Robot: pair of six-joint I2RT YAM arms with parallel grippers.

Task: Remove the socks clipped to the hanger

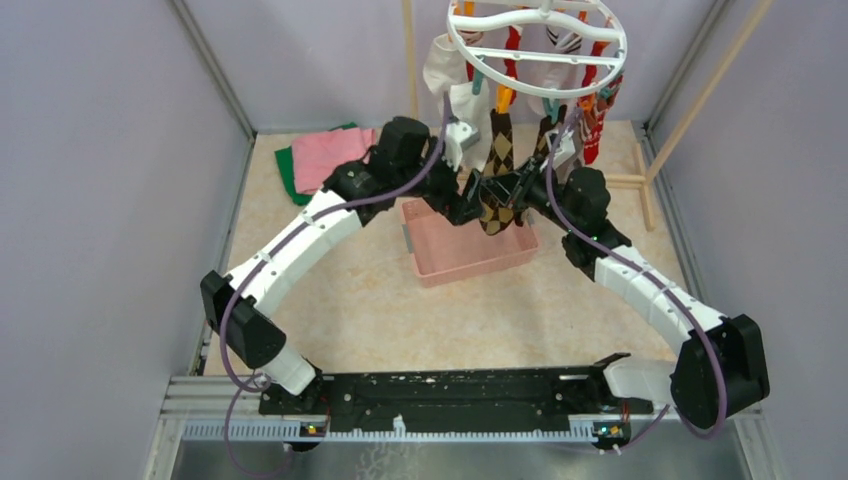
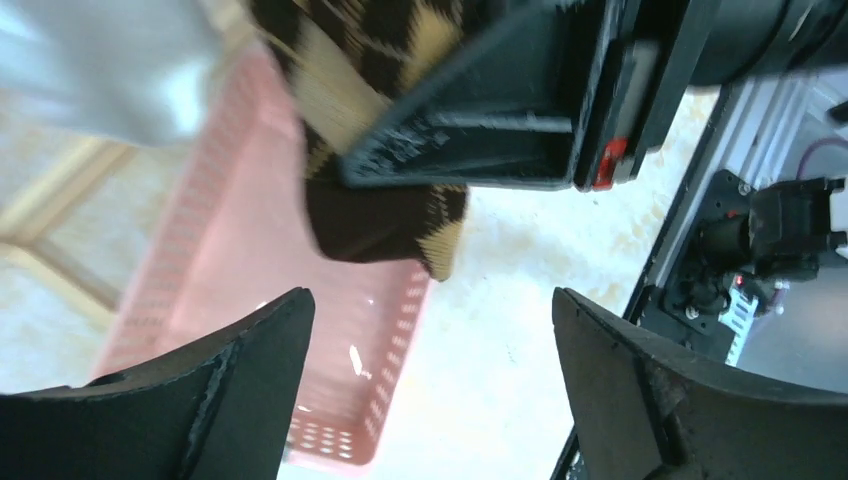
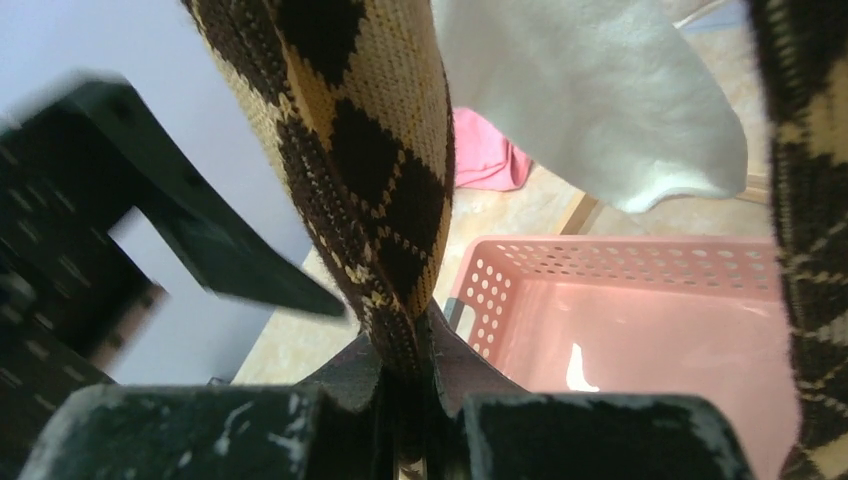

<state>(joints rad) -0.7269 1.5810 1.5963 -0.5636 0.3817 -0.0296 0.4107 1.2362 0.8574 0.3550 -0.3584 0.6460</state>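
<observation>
Pinching argyle sock (image 3: pixel 370 170) w/ right gripper (image 3: pixel 405 362), basket (image 1: pixel 470 272) below

- The overhead view's edge cuts off the top of your hanger (image 1: pixel 540 52).
- You can see the tip of the argyle sock (image 3: pixel 370 170), hanging below the right fingers (image 3: pixel 345 385).

Mid-table sits the pink basket (image 1: pixel 455 258), perforated walls, set a little askew on the beige speckled table (image 1: pixel 380 310). Over at the far left corner, a folded pink cloth (image 1: pixel 330 155) lies on top of a green cloth (image 1: pixel 286 172), the green peeking out along its left edge. At the back, a light wooden rack frame (image 1: pixel 409 60) stands upright, its other pole slanting up on the right. Pale lilac walls (image 1: pixel 100 200) close in both sides.
</observation>
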